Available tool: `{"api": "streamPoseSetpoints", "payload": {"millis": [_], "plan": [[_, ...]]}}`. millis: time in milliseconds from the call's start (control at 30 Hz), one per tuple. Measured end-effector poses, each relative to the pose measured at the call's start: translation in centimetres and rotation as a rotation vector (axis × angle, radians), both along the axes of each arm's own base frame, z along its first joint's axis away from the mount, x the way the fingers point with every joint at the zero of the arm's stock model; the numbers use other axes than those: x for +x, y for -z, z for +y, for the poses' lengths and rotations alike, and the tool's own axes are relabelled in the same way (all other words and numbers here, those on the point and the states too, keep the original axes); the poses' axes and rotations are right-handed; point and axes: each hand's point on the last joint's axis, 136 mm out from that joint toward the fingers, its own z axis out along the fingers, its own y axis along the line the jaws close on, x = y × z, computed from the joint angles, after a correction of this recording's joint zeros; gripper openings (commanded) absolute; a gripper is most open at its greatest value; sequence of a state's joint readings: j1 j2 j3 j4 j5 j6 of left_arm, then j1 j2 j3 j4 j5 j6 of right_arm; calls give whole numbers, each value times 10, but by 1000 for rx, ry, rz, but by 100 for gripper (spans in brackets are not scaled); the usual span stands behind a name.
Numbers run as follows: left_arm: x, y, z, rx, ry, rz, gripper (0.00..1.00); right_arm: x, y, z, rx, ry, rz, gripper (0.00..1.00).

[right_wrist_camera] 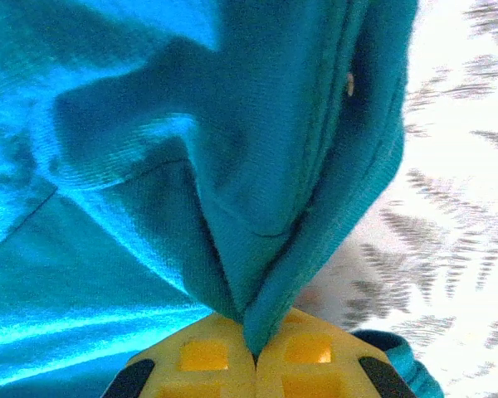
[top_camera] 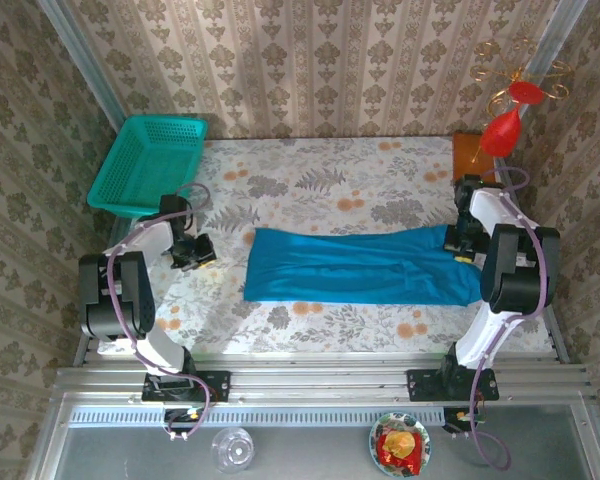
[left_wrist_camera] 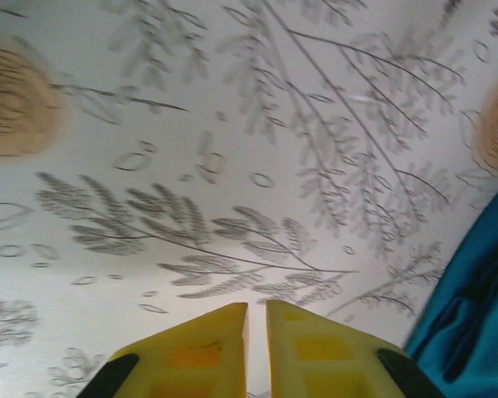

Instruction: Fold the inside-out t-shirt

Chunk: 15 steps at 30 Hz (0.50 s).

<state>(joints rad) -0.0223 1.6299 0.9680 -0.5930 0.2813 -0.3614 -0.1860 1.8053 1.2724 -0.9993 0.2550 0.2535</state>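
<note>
My right gripper (right_wrist_camera: 256,350) pinches the right end of the blue t-shirt (top_camera: 360,265), starting a fold; my left gripper (left_wrist_camera: 256,311) hangs nearly closed, empty. Next, probably: carry that end leftward.

The whole bench (top_camera: 320,170) is seen from above and behind by the top camera. Close views are given by both wrist cameras; the t-shirt (top_camera: 360,265) is shared throughout.

T-shirt (right_wrist_camera: 108,274) matt fine-knit cloth; basket (top_camera: 145,160) plastic mesh; table cover (left_wrist_camera: 232,166) smooth, floral print.
</note>
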Motion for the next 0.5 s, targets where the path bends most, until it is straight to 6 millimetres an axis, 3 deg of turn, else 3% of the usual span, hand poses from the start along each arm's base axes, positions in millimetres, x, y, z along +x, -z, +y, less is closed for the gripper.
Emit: {"api": "streamPoseSetpoints", "payload": {"millis": [133,233,400,500], "plan": [[-3,5,-30,-78,55,1,9,-4,-5,5,-7,-14,16,0],[-7,9,-54,-132,92,11,8,-1,-12,31,38,-65,-3,0],[-13,18,-93,-190,160,33,6,4,-22,108,190,-179,-41,0],[-15,22,-102,-202,171,45,5,4,-26,153,290,-221,-52,0]]}}
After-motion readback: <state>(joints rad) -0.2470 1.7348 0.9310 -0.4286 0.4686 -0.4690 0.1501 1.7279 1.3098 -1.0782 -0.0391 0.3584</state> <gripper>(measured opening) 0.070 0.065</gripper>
